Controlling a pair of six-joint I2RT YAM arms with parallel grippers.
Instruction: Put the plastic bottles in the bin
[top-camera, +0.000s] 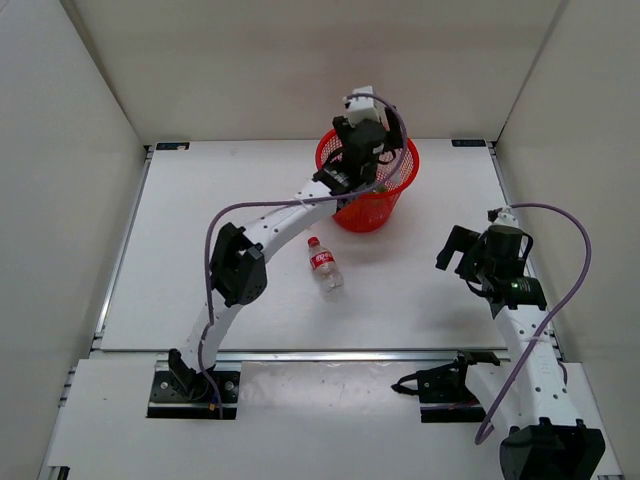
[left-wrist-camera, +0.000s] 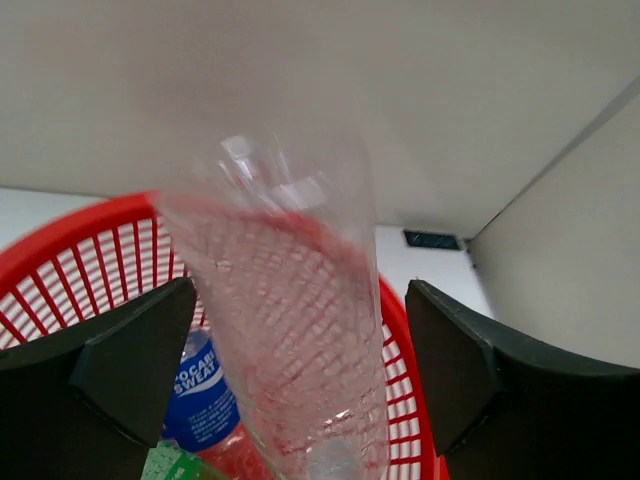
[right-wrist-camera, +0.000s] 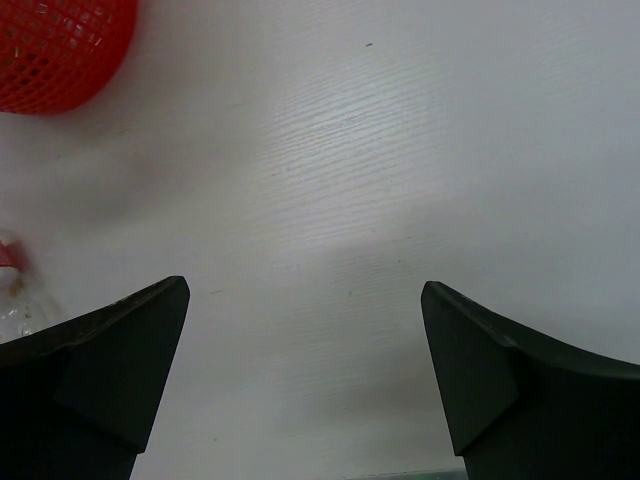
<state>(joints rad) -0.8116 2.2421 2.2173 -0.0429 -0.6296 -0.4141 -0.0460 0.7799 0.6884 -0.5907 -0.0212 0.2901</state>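
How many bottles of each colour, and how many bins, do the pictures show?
Clear plastic bottle with red label: 1
Plain clear plastic bottle: 1
Blue-labelled plastic bottle: 1
Round red plastic mesh bin: 1
Total: 4; the bin's other contents are unclear.

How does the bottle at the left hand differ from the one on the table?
The plain clear bottle is unlabelled; the table bottle has a red label. The plain clear bottle is blurred, over the bin, between the left hand's open fingers; the table bottle lies flat. Both are clear plastic.

White arms (top-camera: 275, 215), black joints (top-camera: 238, 265), purple cables (top-camera: 588, 250)
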